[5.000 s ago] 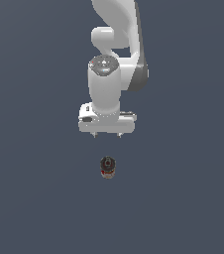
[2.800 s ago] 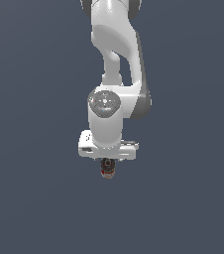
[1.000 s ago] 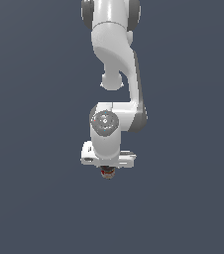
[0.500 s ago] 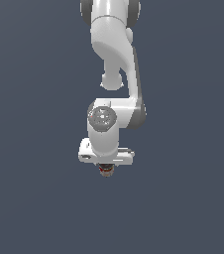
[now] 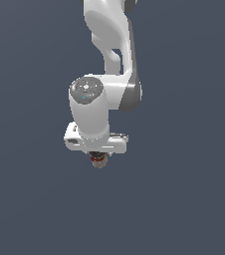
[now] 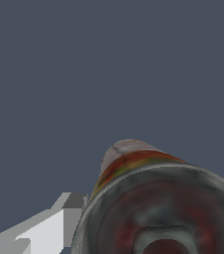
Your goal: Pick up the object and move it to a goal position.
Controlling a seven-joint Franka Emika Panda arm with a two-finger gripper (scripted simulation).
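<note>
The small tin can with a red-and-white label pokes out just below my white gripper, whose body covers only the top of it in the exterior view. In the wrist view the can fills the lower right of the frame close to the camera, showing its dark metallic top and tilted label. One white finger presses against its side. The other finger is hidden behind the can. The gripper is shut on the can and holds it off the grey floor.
The plain dark grey floor stretches all around the arm. The white arm rises to the top of the exterior view.
The gripper and the can have moved together, up and slightly toward the exterior view's left. Earlier the open gripper came down over the standing can.
</note>
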